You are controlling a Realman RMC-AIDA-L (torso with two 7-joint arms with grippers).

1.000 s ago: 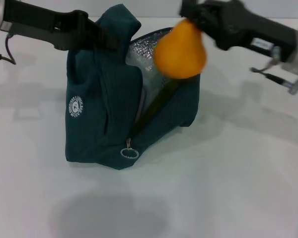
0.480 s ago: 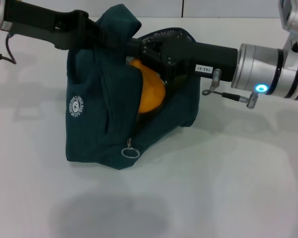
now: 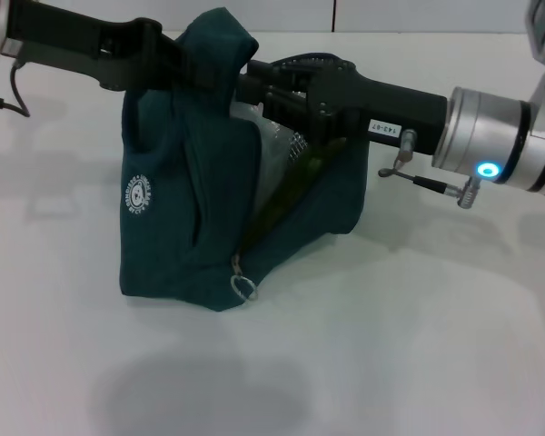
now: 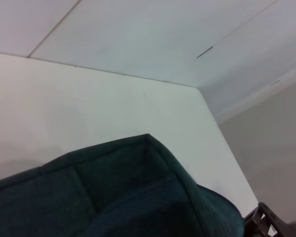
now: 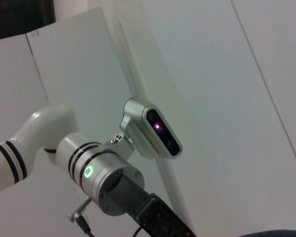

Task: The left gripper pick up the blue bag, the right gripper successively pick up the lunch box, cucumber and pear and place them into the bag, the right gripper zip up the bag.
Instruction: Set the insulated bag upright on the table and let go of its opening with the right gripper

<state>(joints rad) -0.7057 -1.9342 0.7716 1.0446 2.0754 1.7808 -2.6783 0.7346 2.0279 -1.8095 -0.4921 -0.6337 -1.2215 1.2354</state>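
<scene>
Evidently the right gripper point(image 3: 254, 91) is reaching into the mouth of the blue bag point(image 3: 177, 236); whether its fingers are open I cannot tell, and the pear is hidden. Opposite it, the left gripper point(image 3: 177, 59) is clamping the bag's top, propping the opening wide.
</scene>
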